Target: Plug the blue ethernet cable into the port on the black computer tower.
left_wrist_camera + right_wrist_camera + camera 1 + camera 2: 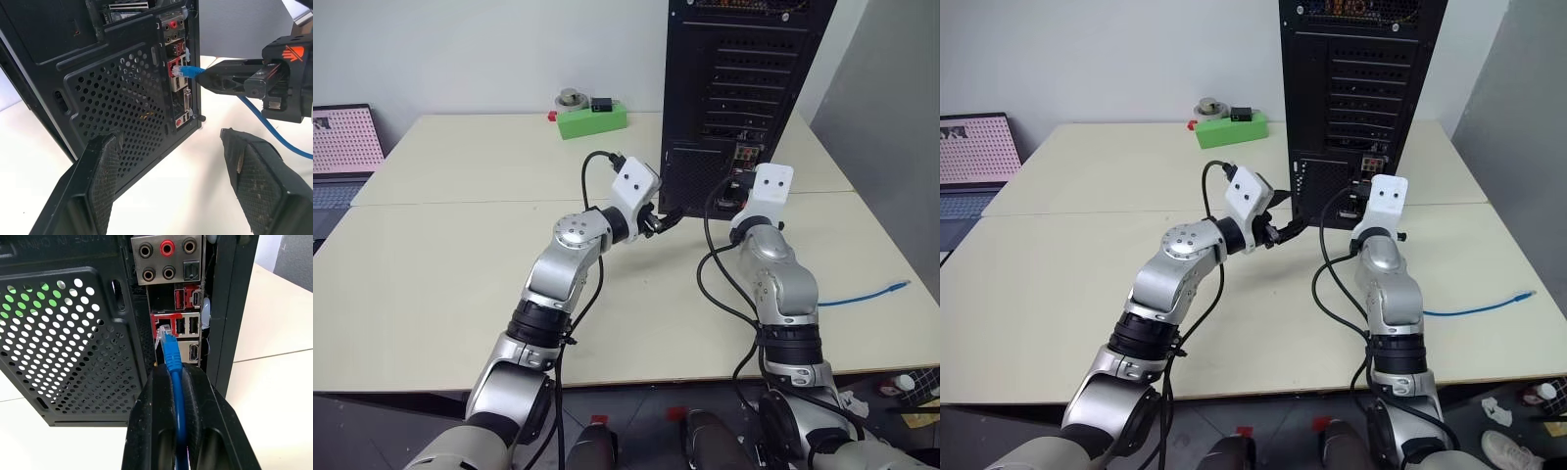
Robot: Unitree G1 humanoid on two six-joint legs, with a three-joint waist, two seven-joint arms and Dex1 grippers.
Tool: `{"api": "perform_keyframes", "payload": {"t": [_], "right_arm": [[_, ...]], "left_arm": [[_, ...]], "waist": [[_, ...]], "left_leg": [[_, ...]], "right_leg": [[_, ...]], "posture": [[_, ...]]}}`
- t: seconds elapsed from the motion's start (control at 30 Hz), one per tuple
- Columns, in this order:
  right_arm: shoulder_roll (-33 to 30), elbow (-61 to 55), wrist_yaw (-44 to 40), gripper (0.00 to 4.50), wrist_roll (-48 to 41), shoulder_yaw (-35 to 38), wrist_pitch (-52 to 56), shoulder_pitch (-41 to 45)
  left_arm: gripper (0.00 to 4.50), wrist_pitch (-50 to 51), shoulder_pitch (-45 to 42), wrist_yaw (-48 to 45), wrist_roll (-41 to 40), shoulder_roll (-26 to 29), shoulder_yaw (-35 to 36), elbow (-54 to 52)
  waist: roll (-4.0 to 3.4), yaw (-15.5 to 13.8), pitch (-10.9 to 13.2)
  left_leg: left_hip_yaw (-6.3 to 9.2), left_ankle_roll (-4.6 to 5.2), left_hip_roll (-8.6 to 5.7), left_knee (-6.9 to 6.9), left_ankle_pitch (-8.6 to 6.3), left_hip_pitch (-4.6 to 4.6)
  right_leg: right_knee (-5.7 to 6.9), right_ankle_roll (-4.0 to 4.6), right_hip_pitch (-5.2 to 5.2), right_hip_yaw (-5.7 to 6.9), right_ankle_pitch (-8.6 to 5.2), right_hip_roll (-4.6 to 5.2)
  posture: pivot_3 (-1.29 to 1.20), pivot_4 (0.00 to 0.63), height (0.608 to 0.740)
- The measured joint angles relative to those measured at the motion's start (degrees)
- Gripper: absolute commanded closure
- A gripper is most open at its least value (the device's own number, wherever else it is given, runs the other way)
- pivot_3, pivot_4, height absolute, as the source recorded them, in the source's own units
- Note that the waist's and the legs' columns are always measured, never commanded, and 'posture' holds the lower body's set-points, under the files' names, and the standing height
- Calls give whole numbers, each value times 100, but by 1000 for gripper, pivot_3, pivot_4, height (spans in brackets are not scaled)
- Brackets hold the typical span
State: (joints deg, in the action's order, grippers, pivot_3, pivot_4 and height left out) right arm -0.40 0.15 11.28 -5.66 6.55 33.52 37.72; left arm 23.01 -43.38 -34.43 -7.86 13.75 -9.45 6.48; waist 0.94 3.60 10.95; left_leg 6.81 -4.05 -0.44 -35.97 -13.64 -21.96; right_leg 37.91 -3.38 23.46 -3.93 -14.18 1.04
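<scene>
The right pincer (177, 382) is clamped just behind the pale plug of the limp, thin bright-blue ethernet cable (172, 355), a hold that looks stiff enough for pushing into the small red-framed port (165, 328).

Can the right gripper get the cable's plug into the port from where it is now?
Probably yes: the right gripper, shut on the blue ethernet cable, holds its plug at the port, with nothing between; the open left gripper stands aside.
</scene>
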Motion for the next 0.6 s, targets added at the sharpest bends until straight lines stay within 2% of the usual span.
{"api": "perform_keyframes", "payload": {"t": [0.6], "right_arm": [[36, -339, -80, 4500, 164, -213, 90, -115]], "left_arm": [[1127, 0, 73, -2, 6, 0, 0, -20]], "waist": [[0, 5, 0]], "left_leg": [[-3, 0, 1, 10, 0, -7]], "right_leg": [[-11, 0, 7, -2, -1, 0]], "posture": [[0, 150, 740]]}}
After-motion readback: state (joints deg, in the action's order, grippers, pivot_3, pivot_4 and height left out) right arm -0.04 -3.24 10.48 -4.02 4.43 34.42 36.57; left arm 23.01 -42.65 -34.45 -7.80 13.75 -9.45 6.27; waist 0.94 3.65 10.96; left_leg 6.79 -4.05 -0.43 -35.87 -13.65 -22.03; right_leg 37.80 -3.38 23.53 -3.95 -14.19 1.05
